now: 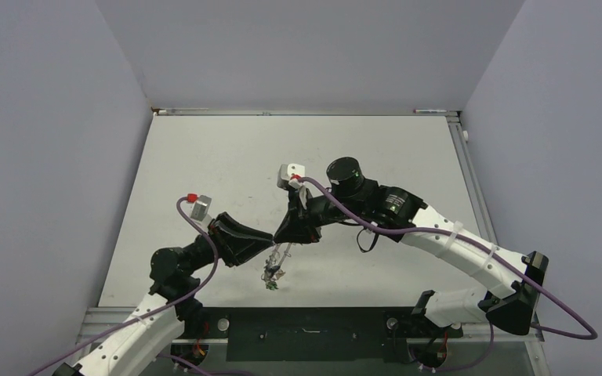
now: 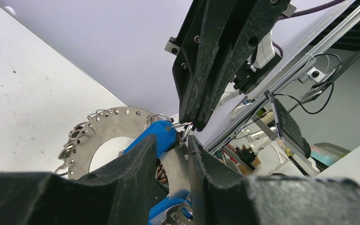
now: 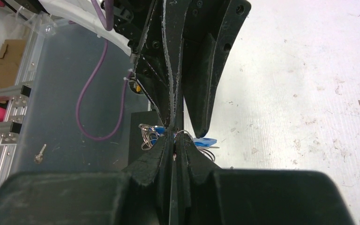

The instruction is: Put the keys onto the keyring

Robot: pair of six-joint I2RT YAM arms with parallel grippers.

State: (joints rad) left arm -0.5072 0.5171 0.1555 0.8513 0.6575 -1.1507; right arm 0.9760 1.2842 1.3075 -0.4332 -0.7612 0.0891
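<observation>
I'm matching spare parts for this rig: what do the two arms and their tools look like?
The left arm and right arm have white link shells and black joints. The left tool and right tool are black, with two wedge-shaped fingers. A purple cable runs along each arm to a grey or white wrist block with a red plug.

Soft, even light is coming from overhead. The matte white tabletop point(image 1: 204, 157) looks bright and flat, with no hard glare and barely a shadow under the arms. On the left wrist view, the flat grey perforated metal ring point(image 2: 117, 123) shows a mild sheen and is sharp, while the black plastic fingers point(image 2: 131, 173) of the left gripper point(image 2: 183, 150) loom dark and blurred up close. On the right wrist view, the right gripper point(image 3: 174, 140) is nearly a silhouette, and the speckled table behind it is almost washed out.
</observation>
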